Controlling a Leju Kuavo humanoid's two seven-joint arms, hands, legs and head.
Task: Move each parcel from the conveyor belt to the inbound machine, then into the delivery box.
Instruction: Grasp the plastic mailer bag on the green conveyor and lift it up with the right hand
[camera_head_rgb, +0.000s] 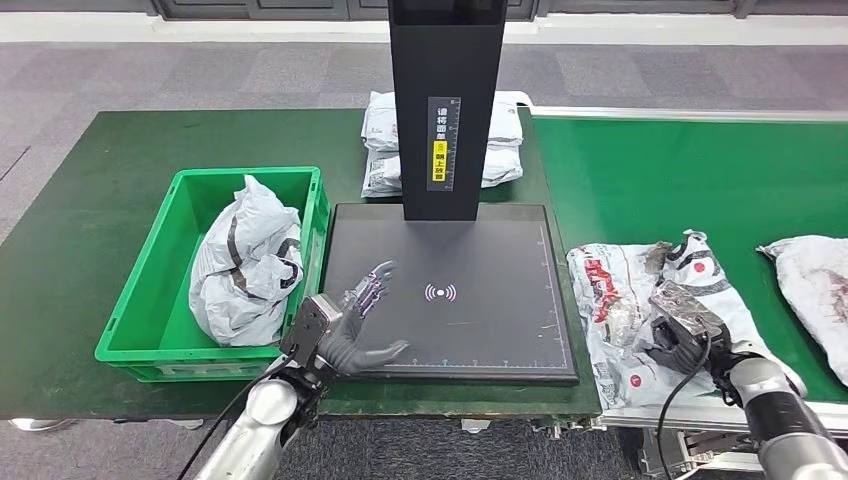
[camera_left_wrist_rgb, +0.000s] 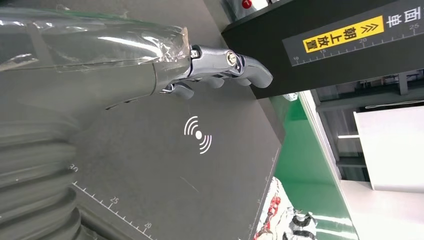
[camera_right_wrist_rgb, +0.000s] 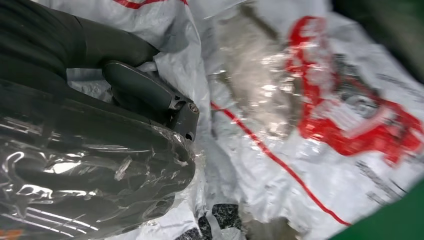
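Note:
A white parcel with red print (camera_head_rgb: 610, 290) lies on the near left end of the green conveyor belt (camera_head_rgb: 690, 170). My right hand (camera_head_rgb: 680, 325) sits on its near right part. In the right wrist view the hand (camera_right_wrist_rgb: 100, 150) has its dark fingers (camera_right_wrist_rgb: 150, 95) dug into the parcel's crumpled plastic (camera_right_wrist_rgb: 320, 115), gripping a fold. My left hand (camera_head_rgb: 360, 320) hovers with fingers spread and empty over the near left corner of the black inbound machine's pad (camera_head_rgb: 480, 330). The left wrist view shows the left hand (camera_left_wrist_rgb: 125, 75) above the pad (camera_left_wrist_rgb: 150, 165).
The machine's black column (camera_head_rgb: 445, 110) rises at the pad's far edge. A green delivery box (camera_head_rgb: 140, 290) left of the pad holds a white and grey parcel (camera_head_rgb: 245, 260). More white parcels (camera_head_rgb: 380, 150) lie behind the column. Another parcel (camera_head_rgb: 815, 290) lies further right on the belt.

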